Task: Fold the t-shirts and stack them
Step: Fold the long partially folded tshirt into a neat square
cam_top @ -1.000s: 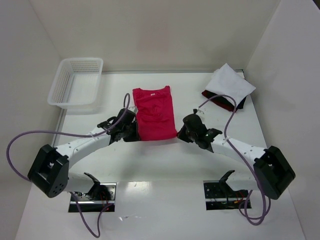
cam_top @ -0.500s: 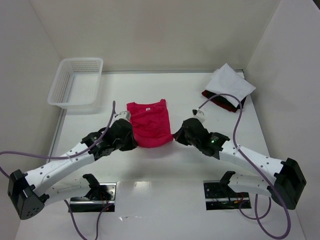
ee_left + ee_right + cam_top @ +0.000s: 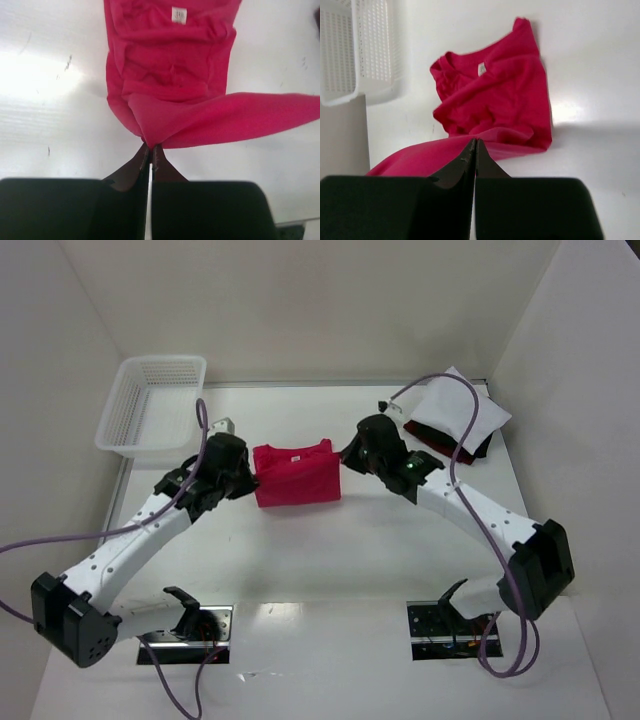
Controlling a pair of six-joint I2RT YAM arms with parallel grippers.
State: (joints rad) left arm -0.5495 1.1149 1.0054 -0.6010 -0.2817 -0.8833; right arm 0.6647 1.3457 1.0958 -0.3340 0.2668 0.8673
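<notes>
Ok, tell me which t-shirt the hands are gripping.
The red t-shirt, mid-table; the white t-shirt and dark t-shirt lie piled in the far right corner.

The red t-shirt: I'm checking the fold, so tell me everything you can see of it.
The red t-shirt is bright crimson, soft, wrinkled cloth. It lies on the white table with its collar toward the far wall and a small white label inside the neck. Its lower part is folded up over the upper part. The left gripper and right gripper are each shut on a corner of that raised hem, which stretches between them.
</notes>
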